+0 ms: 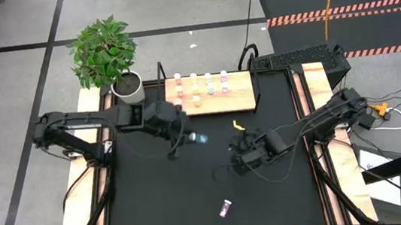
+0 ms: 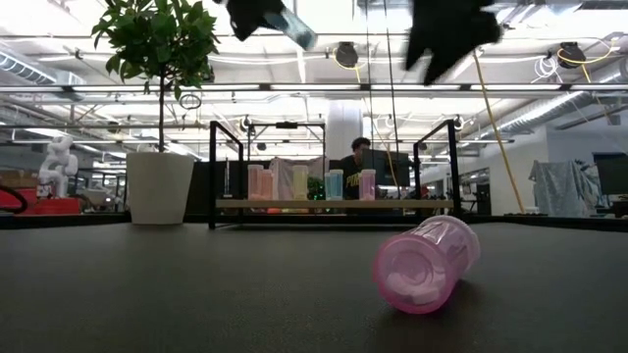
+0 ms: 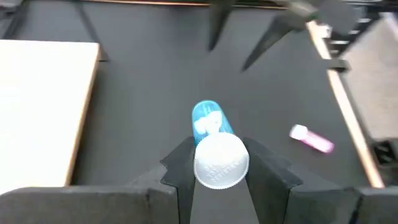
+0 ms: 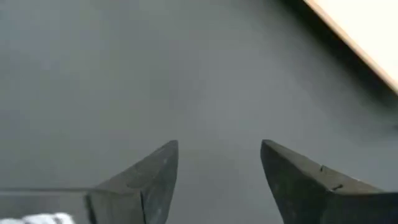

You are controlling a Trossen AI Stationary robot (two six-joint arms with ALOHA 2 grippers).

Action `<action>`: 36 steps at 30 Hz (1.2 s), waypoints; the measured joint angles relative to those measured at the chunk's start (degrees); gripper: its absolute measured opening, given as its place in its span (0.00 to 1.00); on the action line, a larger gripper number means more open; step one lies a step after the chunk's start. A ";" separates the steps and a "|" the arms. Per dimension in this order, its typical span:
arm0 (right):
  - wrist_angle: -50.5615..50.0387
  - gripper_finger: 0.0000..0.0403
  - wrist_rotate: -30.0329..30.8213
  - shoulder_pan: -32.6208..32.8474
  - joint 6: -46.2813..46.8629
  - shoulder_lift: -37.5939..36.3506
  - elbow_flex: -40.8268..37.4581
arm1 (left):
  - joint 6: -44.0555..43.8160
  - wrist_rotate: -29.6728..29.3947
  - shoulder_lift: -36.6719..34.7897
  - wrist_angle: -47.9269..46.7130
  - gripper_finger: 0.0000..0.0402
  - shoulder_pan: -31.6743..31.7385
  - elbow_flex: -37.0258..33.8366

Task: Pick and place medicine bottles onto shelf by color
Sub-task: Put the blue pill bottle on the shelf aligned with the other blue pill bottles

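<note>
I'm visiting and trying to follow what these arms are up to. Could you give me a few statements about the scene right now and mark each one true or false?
1. The left gripper holds a blue bottle by its white-capped end. True.
2. The right gripper is clamped on a pink bottle. False: its fingers stand open with nothing between them.
3. A pink bottle lies on its side on the black mat, away from both arms. True.
4. The shelf has no bottles on it yet. False: several bottles already stand on it in rows.
5. A potted plant stands at the table's far left corner, beside the shelf. True.
</note>
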 joint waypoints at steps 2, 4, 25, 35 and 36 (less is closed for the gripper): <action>-4.53 0.58 0.13 0.38 1.50 -1.73 -0.06 | 1.25 -0.40 2.52 -3.10 0.30 2.19 3.36; -6.91 0.58 1.33 0.77 2.37 -4.11 -0.06 | 2.97 -0.58 6.26 -6.41 0.30 4.16 8.12; -11.60 0.56 2.87 0.64 -4.62 -16.85 -2.65 | 11.00 -7.31 49.73 -33.13 0.30 22.79 52.86; -6.61 0.56 -2.07 0.57 -0.31 -27.49 -18.57 | 10.15 -7.94 50.55 -31.17 0.30 23.56 52.08; -4.99 0.56 -2.40 0.57 -0.28 -28.85 -20.25 | 10.15 -7.94 50.55 -30.90 0.30 23.52 52.08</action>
